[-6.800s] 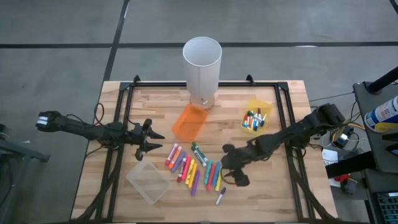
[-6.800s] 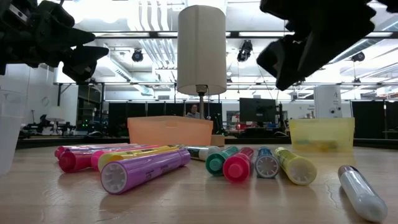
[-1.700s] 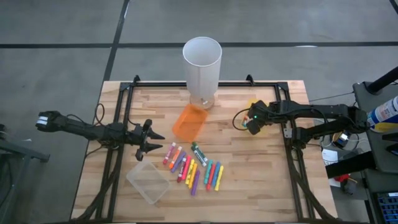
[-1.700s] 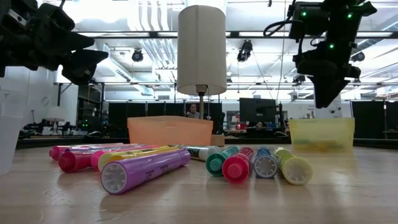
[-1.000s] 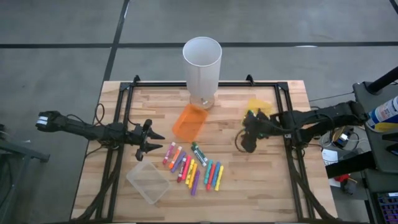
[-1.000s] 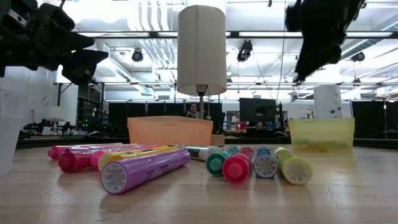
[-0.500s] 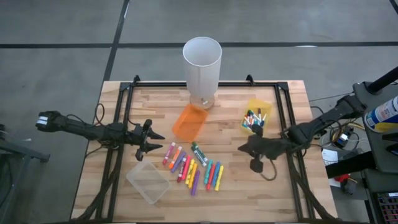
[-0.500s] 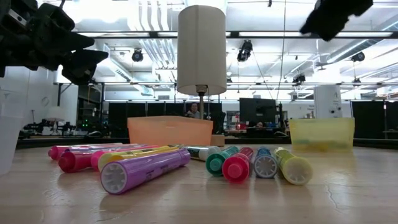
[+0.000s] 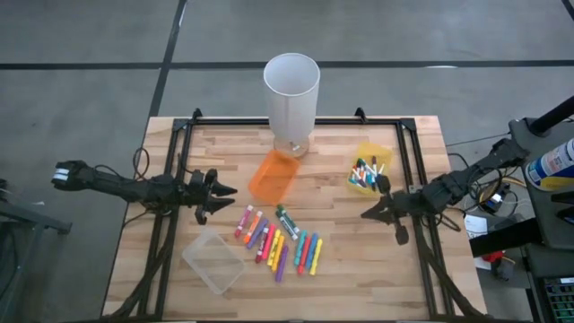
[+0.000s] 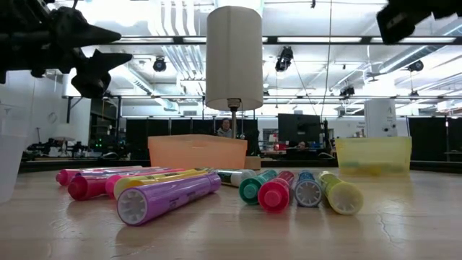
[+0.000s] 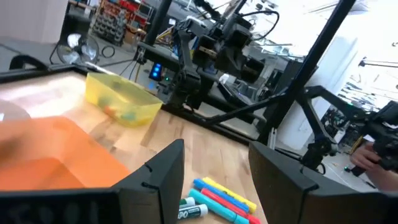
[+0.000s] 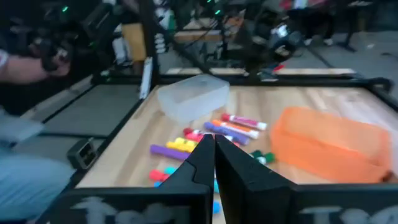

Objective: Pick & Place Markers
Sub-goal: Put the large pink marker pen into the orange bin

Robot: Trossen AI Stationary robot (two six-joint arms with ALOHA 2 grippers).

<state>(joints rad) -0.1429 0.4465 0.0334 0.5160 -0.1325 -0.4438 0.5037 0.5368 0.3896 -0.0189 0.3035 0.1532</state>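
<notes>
Drawing back, your right claw (image 9: 369,213), pressed together and empty, hovers beside the yellow bin (image 9: 370,167); the markers (image 9: 280,240) lie toward the orange bin (image 9: 273,177).

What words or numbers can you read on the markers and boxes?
None can be read.
markers: one white-barrelled marker in the left wrist view carries dark print, too blurred to read.
yellow bin, orange bin, clear bin, white cylinder: no writing shows.
Room behind the table: screens and shelves too far and blurred to read.
</notes>
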